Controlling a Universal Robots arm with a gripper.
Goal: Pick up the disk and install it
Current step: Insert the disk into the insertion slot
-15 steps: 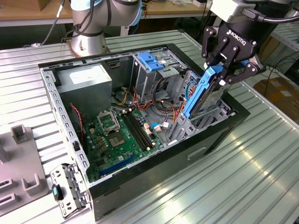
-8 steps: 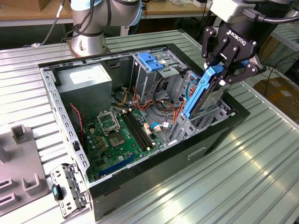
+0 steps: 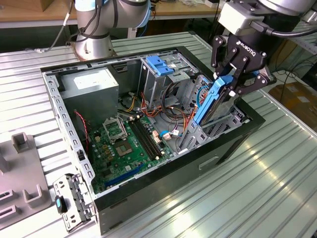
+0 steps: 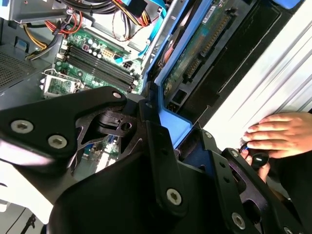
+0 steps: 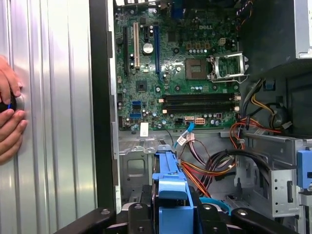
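Gripper (image 3: 233,82) state, please?
Closed down on the disk (image 3: 210,104), pinching its blue frame at the upper end. Both wrist views show the black fingers pressed against that frame on either side.
Where does the disk sit?
In the open case (image 3: 148,183), at the exterior view's right. It is steeply tilted, upper end in the jaws, lower end down among the grey metal of the bay. Whether that end is seated, I cannot tell.
What does the second wrist view add?
The disk (image 4: 204,44) shows its green circuit side and connector, with the blue frame running back to the gripper (image 4: 161,122).
And the first wrist view?
The frame end of the disk (image 5: 170,195) sits just in front of the gripper (image 5: 170,219), with the board (image 5: 180,73) beyond it on the case floor.
Anything else in the case?
A blue latch (image 3: 159,64) on top of the grey cage (image 3: 153,87), apart from the disk, and bundles of coloured cables between them.
Anyone nearby?
A hand (image 4: 280,134) rests on the ribbed table (image 3: 247,188) just outside the case wall; it also shows in the first wrist view (image 5: 9,122), holding something small and dark.
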